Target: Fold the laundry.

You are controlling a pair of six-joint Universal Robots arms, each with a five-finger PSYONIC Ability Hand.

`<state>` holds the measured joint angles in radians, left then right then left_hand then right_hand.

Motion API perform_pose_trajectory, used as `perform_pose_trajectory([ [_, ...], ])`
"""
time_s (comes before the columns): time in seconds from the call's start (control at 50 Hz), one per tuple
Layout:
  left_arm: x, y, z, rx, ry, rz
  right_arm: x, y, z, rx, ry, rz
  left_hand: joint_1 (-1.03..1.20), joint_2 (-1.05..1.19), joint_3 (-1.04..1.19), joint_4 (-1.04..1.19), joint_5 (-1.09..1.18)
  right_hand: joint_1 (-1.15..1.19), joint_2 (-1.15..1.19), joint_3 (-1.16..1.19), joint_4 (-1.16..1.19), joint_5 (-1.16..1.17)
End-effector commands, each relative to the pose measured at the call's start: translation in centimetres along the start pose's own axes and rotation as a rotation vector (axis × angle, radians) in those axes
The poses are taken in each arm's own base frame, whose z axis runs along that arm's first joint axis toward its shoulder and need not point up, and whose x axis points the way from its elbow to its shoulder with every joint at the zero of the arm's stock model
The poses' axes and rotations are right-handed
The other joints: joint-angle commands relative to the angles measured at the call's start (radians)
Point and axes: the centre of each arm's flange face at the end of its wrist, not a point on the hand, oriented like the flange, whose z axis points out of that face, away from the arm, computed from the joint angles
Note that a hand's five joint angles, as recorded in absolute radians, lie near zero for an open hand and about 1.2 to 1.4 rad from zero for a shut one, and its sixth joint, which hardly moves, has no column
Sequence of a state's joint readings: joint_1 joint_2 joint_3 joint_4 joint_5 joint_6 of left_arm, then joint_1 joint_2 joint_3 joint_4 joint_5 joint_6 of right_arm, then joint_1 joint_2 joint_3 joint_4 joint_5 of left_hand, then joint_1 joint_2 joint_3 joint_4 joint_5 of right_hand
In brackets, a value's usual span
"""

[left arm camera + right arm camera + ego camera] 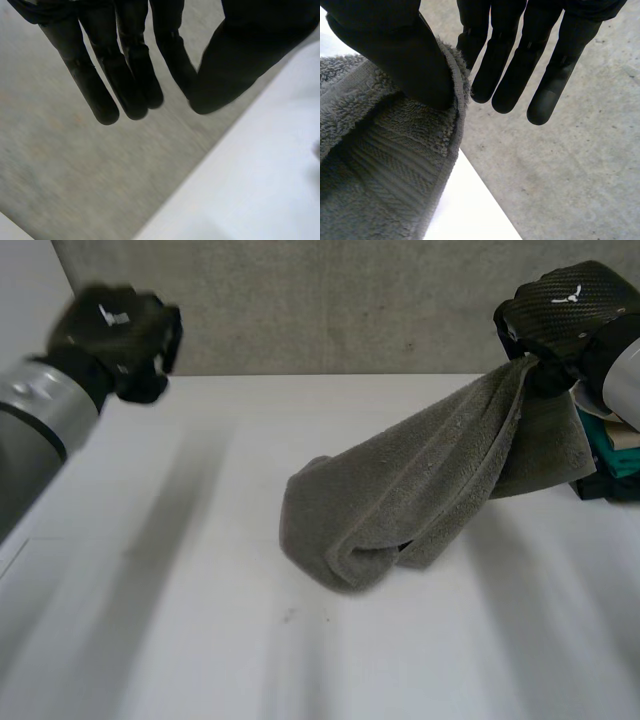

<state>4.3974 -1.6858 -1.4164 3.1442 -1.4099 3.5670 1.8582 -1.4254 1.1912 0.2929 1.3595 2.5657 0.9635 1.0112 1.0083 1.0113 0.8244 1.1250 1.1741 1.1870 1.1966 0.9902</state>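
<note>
Barely started: right hand point(565, 312) pinches the towel point(400, 510) by an edge, far right, rest slumped on the table point(150, 640); left hand point(115, 335) pinched shut, empty, far left.

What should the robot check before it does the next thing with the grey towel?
1. Right hand pinches the towel edge under its thumb: ok.
2. Left hand pinched shut, holding nothing: ok.
3. Towel flat: not ok, its low end lies bunched on the table.
4. Other corners easy to find: cannot tell, hidden in the bunch.
5. Towel apart from the teal things by the right hand: cannot tell.
</note>
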Motion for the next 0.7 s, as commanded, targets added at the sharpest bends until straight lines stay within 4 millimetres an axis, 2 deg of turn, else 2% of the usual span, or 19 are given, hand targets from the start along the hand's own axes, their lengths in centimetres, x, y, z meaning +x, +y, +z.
perform_pose_trajectory([
  [0.02, 4.0, 7.0, 1.1, -0.214, 0.111, -0.055, -2.0, 1.2, 1.3, -0.022, -0.058, 0.011, -0.738, -0.786, -0.783, -0.786, -0.774, 0.271, 0.222, 0.209, 0.2, 0.232],
  [0.04, 5.5, 8.3, 1.2, -0.251, 0.149, -0.079, -3.0, 1.0, 1.3, -0.014, -0.085, 0.013, -0.747, -0.795, -0.792, -0.795, -0.782, 0.271, 0.222, 0.209, 0.2, 0.232],
  [0.12, 9.0, 9.9, 1.0, -0.304, 0.229, -0.188, -5.0, 0.1, 0.6, 0.012, -0.133, 0.01, -0.727, -0.774, -0.771, -0.774, -0.762, 0.271, 0.222, 0.209, 0.2, 0.232],
  [0.18, 10.6, 11.0, 0.9, -0.346, 0.258, -0.273, -5.5, -0.4, 0.3, 0.022, -0.14, 0.009, -0.709, -0.757, -0.754, -0.757, -0.744, 0.271, 0.222, 0.209, 0.2, 0.232],
  [0.3, 14.2, 13.1, 0.9, -0.423, 0.318, -0.407, -5.6, -2.7, -1.6, 0.086, -0.135, 0.003, -0.7, -0.748, -0.745, -0.748, -0.735, 0.271, 0.222, 0.209, 0.2, 0.232],
  [0.4, 17.7, 13.8, 0.5, -0.443, 0.397, -0.416, -5.5, -3.0, -2.2, 0.103, -0.125, 0.003, -0.7, -0.748, -0.745, -0.748, -0.735, 0.271, 0.222, 0.209, 0.2, 0.232],
  [0.48, 18.9, 13.3, 0.8, -0.412, 0.435, -0.436, -5.9, -2.5, -2.3, 0.091, -0.134, 0.001, -0.691, -0.739, -0.736, -0.739, -0.727, 0.271, 0.222, 0.209, 0.2, 0.232],
  [0.52, 19.1, 13.2, 1.2, -0.397, 0.432, -0.46, -6.0, -2.2, -2.3, 0.083, -0.138, 0.002, -0.502, -0.549, -0.546, -0.549, -0.537, 0.271, 0.222, 0.209, 0.2, 0.232],
  [0.54, 19.3, 13.1, 1.2, -0.392, 0.433, -0.469, -5.9, -2.1, -2.2, 0.079, -0.135, 0.004, -0.338, -0.385, -0.382, -0.385, -0.373, 0.271, 0.222, 0.209, 0.2, 0.232],
  [0.56, 19.5, 13.0, 1.2, -0.384, 0.434, -0.478, -5.9, -1.9, -2.2, 0.073, -0.133, 0.003, -0.141, -0.189, -0.186, -0.189, -0.177, 0.271, 0.222, 0.209, 0.2, 0.232],
  [0.58, 19.7, 12.5, 1.3, -0.357, 0.436, -0.491, -5.6, -1.8, -2.1, 0.067, -0.122, 0.004, 0.314, 0.266, 0.269, 0.266, 0.279, 0.271, 0.222, 0.209, 0.2, 0.232],
  [0.6, 19.7, 12.5, 1.4, -0.35, 0.429, -0.496, -5.5, -1.7, -2.0, 0.063, -0.116, 0.004, 0.432, 0.384, 0.387, 0.384, 0.396, 0.271, 0.222, 0.209, 0.2, 0.232],
  [0.64, 19.5, 12.2, 1.5, -0.332, 0.419, -0.501, -5.4, -1.8, -2.1, 0.062, -0.105, 0.002, 0.433, 0.385, 0.388, 0.385, 0.397, 0.271, 0.222, 0.209, 0.2, 0.232],
  [0.7, 17.2, 8.7, 1.6, -0.249, 0.37, -0.499, -4.8, -2.5, -2.7, 0.075, -0.077, -0.01, 0.433, 0.385, 0.388, 0.385, 0.397, 0.271, 0.222, 0.209, 0.2, 0.232],
])
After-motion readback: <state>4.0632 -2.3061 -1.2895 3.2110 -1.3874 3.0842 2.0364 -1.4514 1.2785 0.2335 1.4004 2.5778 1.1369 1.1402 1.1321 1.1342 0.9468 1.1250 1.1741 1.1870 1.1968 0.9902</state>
